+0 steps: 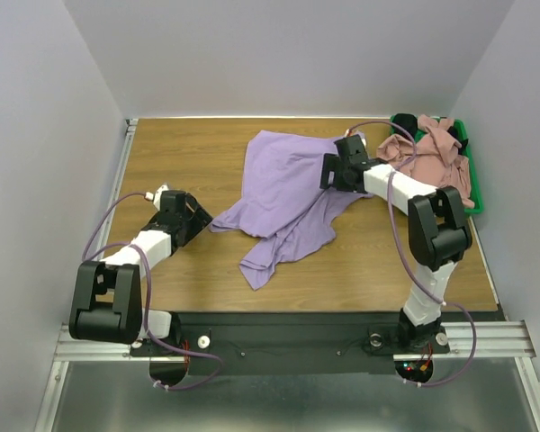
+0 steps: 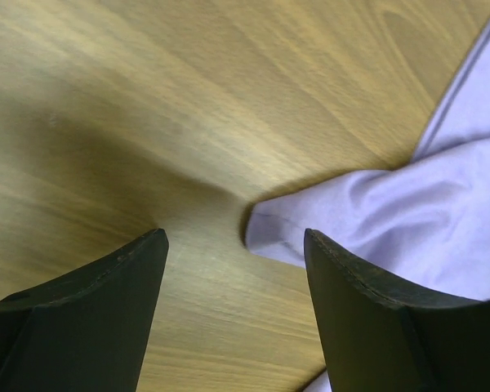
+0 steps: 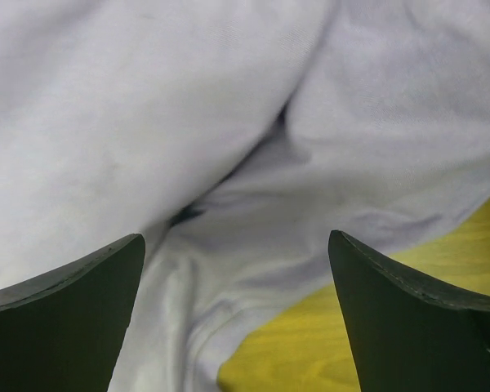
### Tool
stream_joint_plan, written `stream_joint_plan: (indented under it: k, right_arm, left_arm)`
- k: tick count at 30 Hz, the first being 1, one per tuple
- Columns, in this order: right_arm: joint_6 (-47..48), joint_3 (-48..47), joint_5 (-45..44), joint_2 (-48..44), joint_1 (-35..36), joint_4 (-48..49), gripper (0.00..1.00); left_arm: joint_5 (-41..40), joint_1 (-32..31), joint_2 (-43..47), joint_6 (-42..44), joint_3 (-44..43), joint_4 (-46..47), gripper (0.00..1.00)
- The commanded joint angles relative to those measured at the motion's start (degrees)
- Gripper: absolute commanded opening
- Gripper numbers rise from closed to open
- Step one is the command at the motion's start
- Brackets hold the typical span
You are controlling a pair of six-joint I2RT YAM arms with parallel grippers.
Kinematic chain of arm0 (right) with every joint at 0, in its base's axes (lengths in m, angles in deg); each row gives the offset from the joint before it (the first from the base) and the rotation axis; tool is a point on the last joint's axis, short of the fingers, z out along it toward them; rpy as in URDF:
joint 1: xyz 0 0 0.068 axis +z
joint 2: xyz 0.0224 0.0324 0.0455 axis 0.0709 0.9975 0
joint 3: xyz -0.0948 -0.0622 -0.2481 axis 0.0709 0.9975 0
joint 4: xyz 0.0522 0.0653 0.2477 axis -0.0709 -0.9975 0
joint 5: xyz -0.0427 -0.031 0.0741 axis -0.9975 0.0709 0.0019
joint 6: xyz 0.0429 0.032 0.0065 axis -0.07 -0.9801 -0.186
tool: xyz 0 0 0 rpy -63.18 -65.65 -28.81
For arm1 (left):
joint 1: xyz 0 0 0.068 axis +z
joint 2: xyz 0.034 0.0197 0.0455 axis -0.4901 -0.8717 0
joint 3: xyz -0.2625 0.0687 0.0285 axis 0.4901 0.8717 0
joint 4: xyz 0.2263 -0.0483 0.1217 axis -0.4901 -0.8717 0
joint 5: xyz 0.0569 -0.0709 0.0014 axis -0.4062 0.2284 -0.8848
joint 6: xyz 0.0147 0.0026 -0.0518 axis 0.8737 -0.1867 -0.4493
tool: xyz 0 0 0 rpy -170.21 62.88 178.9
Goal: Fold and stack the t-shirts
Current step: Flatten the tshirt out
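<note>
Shirt: lavender, crumpled mid table.
Left gripper: jaws apart, at its corner.
Right gripper: apart, over folds.
Risk: right pinches doubled layers; cloth bunches, won't spread flat.

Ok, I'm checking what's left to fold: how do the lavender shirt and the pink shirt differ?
The lavender shirt lies spread but rumpled on the table; the pink shirt sits bunched in the green bin. The right gripper is open over the lavender shirt; no gripper is near the pink shirt. Neither is folded.
</note>
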State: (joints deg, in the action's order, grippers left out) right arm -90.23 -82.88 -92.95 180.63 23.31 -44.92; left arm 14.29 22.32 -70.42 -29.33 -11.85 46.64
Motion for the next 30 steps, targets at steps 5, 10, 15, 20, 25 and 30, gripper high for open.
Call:
stream_joint_plan:
  k: [5,10,15,20,25,30]
  right_arm:
    - [3.0,6.3,0.9,-19.2,9.0,0.8,1.00]
    - [-4.1,15.6,1.9,-27.9,19.0,0.9,1.00]
    - [-7.2,17.4,-2.8,-28.0,35.4,0.9,1.00]
    - [-8.9,13.3,-4.1,-19.2,47.4,0.6,0.99]
    - [-10.9,7.3,-6.9,-9.8,51.5,-1.2,0.91]
    - [-12.4,5.6,-7.3,-3.4,51.5,-1.5,0.80]
  left_arm:
    - [4.4,-1.9,0.2,0.6,-0.3,6.8,0.79]
    - [6.9,-2.4,-5.2,1.5,-2.2,6.5,0.73]
    - [7.5,-4.3,-8.5,1.8,-3.0,7.7,0.45]
    - [8.0,-4.4,-9.3,2.4,-2.8,9.0,0.00]
    - [7.3,-4.4,-6.4,2.7,-1.8,9.7,0.00]
    - [5.1,-4.5,-1.7,2.3,-0.1,9.3,0.00]
